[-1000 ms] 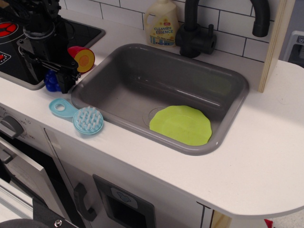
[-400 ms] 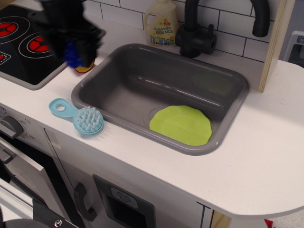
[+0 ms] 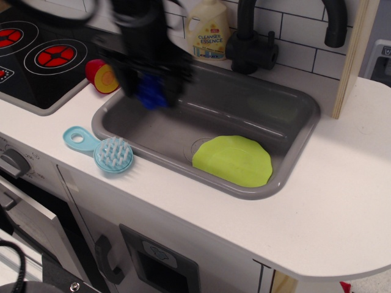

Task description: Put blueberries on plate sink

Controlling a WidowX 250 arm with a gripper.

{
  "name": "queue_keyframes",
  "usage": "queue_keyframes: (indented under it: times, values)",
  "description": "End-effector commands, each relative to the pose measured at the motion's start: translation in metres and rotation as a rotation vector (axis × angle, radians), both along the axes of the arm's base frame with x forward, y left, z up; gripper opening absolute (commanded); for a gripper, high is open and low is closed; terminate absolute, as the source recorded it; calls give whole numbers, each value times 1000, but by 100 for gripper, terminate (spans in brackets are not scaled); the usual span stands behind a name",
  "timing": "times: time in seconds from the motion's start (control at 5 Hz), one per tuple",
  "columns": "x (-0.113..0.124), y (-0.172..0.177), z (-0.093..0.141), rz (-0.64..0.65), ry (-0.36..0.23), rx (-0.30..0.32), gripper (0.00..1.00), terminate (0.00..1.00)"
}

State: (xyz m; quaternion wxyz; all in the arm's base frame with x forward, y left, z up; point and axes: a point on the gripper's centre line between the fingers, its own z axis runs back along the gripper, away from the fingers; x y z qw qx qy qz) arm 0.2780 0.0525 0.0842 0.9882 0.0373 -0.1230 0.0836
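From my remote station, I see the claw [image 3: 153, 90] clamped on the berries [image 3: 151, 91], blurred, above the sink's [image 3: 293, 101] left end, clear of the basin floor. The dark-blue cluster shows between the black fingers [image 3: 131, 85], which stand on either side of it; the blur keeps me from telling exactly where the pads touch. The arm rises from the claw toward the upper left, out of view.

Taking the sink as my landmark: the plate [image 3: 233, 160] lies flat inside it, on the floor at the front right, overlapping the round drain mark. The plate is bare, and the berries hang well apart from it, toward the sink's back left. The sink is set into the white worktop [image 3: 342, 201], which runs around all its sides.

Left of the sink's rim, on the worktop beside the hob [image 3: 43, 61], the halved fruit [image 3: 102, 75] lies with its yellow cut face turned toward the sink. In front of the sink's left corner, the brush [image 3: 104, 149] lies bristles up, its head close to the rim. Behind the sink, a cleanser bottle [image 3: 208, 30] stands upright against the tiled wall, and the black tap [image 3: 256, 43] stands just right of it.
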Motion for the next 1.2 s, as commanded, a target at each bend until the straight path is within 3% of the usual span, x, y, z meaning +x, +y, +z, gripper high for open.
queue_keyframes:
  times: [0.0, 0.2, 0.4, 0.6, 1.0]
  values:
    - [26, -43, -25, -7, 65, -39, 0, 0]
    - [33, -57, -39, 3, 77, -27, 0, 0]
    - [40, -62, -50, 27, 53, -32, 0, 0]
    - [37, -67, -50, 50, 86, -37, 100, 0]
    - [42, -68, -34, 81, 57, 12, 100, 0]
